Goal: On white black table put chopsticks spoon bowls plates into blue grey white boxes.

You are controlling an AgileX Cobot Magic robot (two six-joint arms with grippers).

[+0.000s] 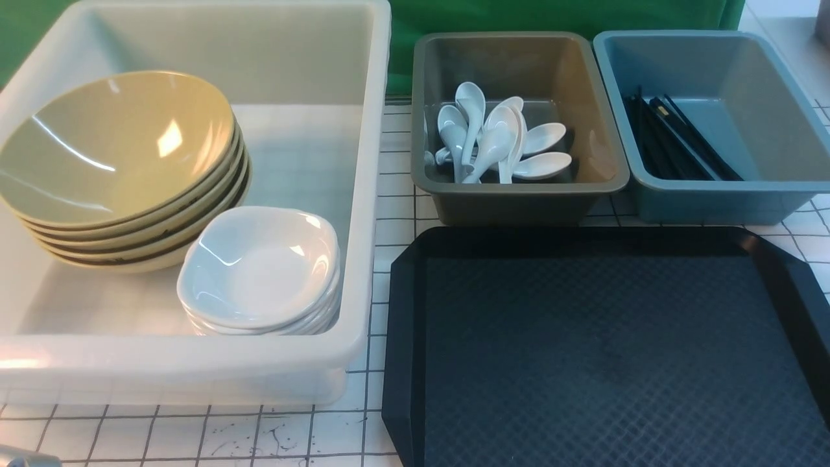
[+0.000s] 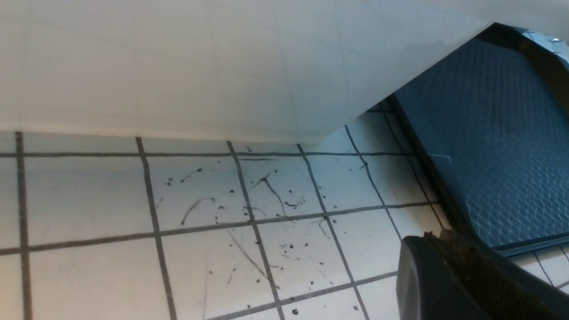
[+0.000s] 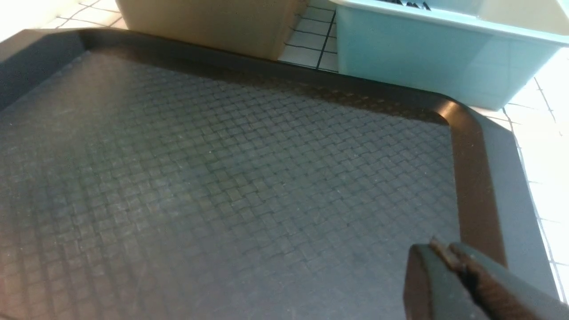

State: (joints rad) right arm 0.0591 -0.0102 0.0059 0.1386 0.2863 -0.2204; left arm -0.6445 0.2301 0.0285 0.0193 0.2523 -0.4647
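Note:
Several olive-yellow bowls [image 1: 120, 149] are stacked in the big white box [image 1: 363, 194], with a stack of small white plates [image 1: 259, 266] in front of them. Several white spoons [image 1: 496, 139] lie in the grey box [image 1: 519, 201]. The black chopsticks [image 1: 674, 139] lie in the blue box [image 1: 707, 201]. The black tray [image 1: 583, 344] on the white gridded table [image 1: 194, 434] holds nothing. My left gripper [image 2: 438, 238] is shut and holds nothing, low over the table beside the white box's wall [image 2: 222, 66]. My right gripper [image 3: 440, 249] is shut and holds nothing, above the tray [image 3: 222, 178] near its right rim.
A green backdrop [image 1: 551, 16] stands behind the boxes. The grey box [image 3: 209, 22] and blue box [image 3: 422, 58] stand just beyond the tray's far rim in the right wrist view. The table carries black scuff marks [image 2: 266, 195] near the left gripper.

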